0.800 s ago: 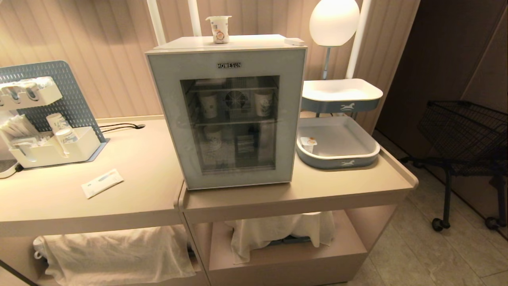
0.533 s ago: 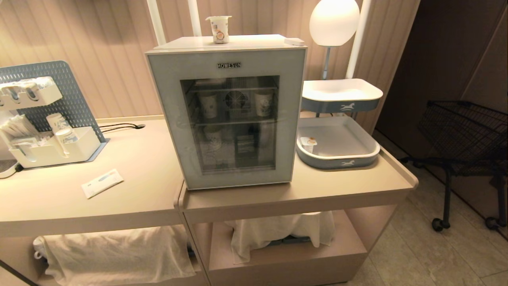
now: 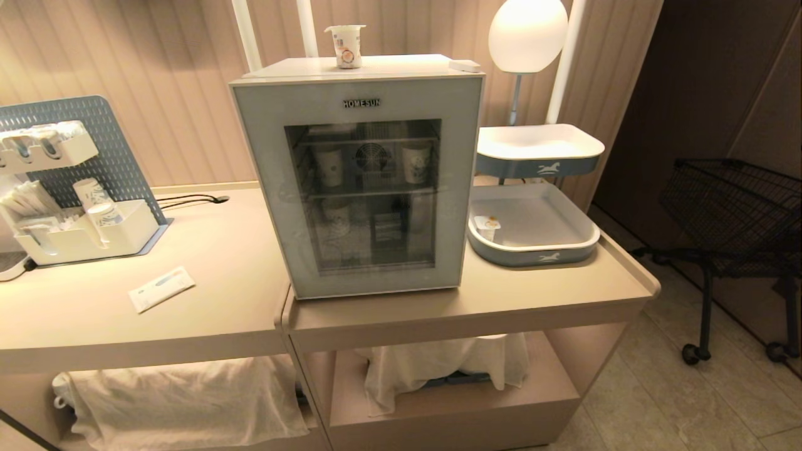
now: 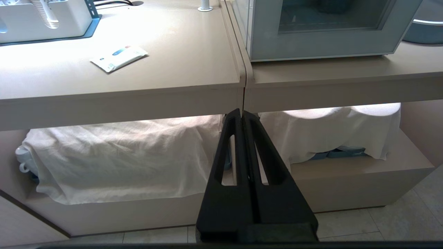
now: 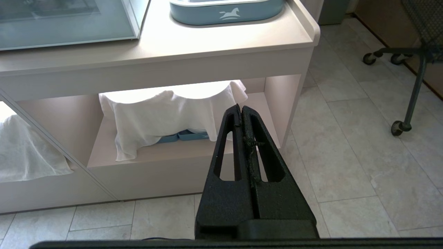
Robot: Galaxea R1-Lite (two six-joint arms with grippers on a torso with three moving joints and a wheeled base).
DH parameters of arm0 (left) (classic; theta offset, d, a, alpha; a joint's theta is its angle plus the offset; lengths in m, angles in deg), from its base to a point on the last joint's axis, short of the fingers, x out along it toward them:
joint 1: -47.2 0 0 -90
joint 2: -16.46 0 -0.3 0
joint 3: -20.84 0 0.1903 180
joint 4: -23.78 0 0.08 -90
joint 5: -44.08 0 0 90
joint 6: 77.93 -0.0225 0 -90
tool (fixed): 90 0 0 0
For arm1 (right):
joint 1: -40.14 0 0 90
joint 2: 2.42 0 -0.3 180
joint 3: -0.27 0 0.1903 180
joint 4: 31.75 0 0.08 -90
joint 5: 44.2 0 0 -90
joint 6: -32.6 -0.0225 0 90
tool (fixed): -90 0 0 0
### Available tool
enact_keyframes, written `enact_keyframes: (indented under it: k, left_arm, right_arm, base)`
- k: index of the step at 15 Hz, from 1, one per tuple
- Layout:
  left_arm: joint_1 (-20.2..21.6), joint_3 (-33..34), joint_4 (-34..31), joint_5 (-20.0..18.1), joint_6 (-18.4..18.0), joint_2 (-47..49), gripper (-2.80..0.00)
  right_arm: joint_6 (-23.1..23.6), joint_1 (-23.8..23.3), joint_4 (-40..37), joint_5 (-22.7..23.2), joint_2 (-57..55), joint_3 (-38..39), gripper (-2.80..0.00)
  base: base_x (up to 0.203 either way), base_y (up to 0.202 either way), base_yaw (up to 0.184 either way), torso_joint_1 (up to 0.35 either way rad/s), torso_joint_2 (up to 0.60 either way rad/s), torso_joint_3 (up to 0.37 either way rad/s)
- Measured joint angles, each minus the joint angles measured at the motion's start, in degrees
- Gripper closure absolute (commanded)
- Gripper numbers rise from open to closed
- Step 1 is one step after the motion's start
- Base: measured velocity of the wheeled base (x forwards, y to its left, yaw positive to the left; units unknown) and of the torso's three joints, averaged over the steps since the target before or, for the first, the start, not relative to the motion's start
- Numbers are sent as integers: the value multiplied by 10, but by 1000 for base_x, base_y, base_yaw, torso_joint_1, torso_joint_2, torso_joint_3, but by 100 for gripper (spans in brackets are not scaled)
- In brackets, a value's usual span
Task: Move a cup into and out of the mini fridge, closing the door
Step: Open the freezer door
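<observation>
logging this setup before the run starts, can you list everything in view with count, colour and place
yogurt cup: one, white, on top of the mini fridge
mini fridge: one, white, on the counter, door closed
paper cups: at least three, patterned, on the shelves inside
trays: two, grey-blue, stacked on a stand right of the fridge
tiny cup: one, white, in the lower tray
globe lamp: one, lit, behind the trays
organiser: one, white, far left
packet: one, white, left counter
cloths: two, white, lower shelves
wire cart: one, black, floor at right
left pincer: shut, low before the counter
right pincer: shut, likewise
</observation>
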Motion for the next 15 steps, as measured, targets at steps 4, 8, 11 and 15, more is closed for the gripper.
enact_keyframes:
  k: [4,8,11,15]
  left_arm:
    - [0,0,0,0,0,0,0]
    - [0,0,0,0,0,0,0]
    - [0,0,0,0,0,0,0]
    - [-1,0,0,0,0,0,0]
  right_arm:
    - [-1,0,0,0,0,1,0]
    - [0,0,1,0,0,1,0]
    - [0,0,1,0,0,1,0]
    - [0,0,1,0,0,1,0]
  base:
    - [0,0,0,0,0,0]
    - [0,0,0,0,0,0]
    - [0,0,0,0,0,0]
    - [0,0,0,0,0,0]
